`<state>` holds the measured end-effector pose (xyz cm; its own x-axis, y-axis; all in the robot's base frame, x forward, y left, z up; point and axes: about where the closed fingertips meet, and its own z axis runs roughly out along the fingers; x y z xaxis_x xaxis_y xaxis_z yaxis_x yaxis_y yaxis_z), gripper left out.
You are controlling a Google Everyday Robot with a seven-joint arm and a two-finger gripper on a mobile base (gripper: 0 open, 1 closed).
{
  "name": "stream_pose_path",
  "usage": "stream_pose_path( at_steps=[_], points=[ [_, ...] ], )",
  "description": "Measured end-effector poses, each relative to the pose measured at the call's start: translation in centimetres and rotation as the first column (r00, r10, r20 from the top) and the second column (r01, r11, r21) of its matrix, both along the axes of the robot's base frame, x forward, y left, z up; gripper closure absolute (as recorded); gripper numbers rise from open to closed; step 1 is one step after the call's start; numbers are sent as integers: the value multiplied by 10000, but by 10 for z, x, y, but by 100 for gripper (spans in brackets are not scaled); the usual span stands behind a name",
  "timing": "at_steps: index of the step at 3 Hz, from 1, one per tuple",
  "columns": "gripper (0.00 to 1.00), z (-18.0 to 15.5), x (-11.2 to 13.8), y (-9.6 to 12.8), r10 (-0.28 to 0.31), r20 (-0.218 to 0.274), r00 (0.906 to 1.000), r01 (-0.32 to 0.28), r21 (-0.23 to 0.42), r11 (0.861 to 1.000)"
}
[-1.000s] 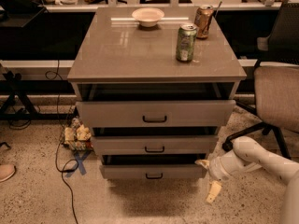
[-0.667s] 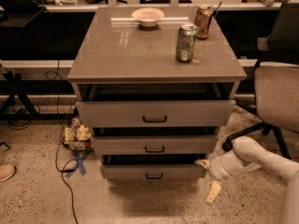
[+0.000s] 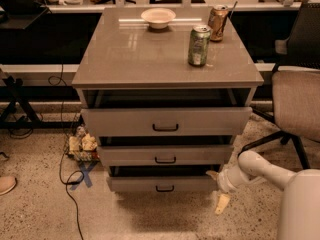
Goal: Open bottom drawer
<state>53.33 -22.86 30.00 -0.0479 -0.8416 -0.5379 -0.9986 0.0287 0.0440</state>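
Observation:
The bottom drawer [image 3: 162, 184] is the lowest grey front of the cabinet, with a small black handle [image 3: 164, 188]. It stands pulled out a little, with a dark gap above it. The middle drawer [image 3: 165, 155] and the top drawer [image 3: 166, 121] above it are also pulled out somewhat. My gripper [image 3: 218, 190] is at the end of the white arm, at the right end of the bottom drawer front. One pale finger [image 3: 222, 203] hangs down toward the floor and another touches the drawer's right corner.
On the cabinet top [image 3: 125, 54] stand a green can [image 3: 199, 45], a brown can [image 3: 218, 22] and a white bowl [image 3: 158, 17]. An office chair [image 3: 297, 104] stands to the right. Cables and a bag of items [image 3: 82, 146] lie on the floor to the left.

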Motion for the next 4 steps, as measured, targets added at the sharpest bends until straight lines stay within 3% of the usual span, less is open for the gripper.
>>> stream_pose_path(
  at_steps=[1, 2, 3, 4],
  points=[
    [0, -25, 13, 7, 216, 399, 9990, -189, -654, 9977],
    [0, -75, 30, 35, 649, 1030, 9926, -492, -1482, 9877],
    [0, -81, 31, 40, 673, 1086, 9918, -507, -1489, 9876],
    [0, -95, 50, 54, 704, 1718, 9826, -417, -1657, 9853]
  ],
)
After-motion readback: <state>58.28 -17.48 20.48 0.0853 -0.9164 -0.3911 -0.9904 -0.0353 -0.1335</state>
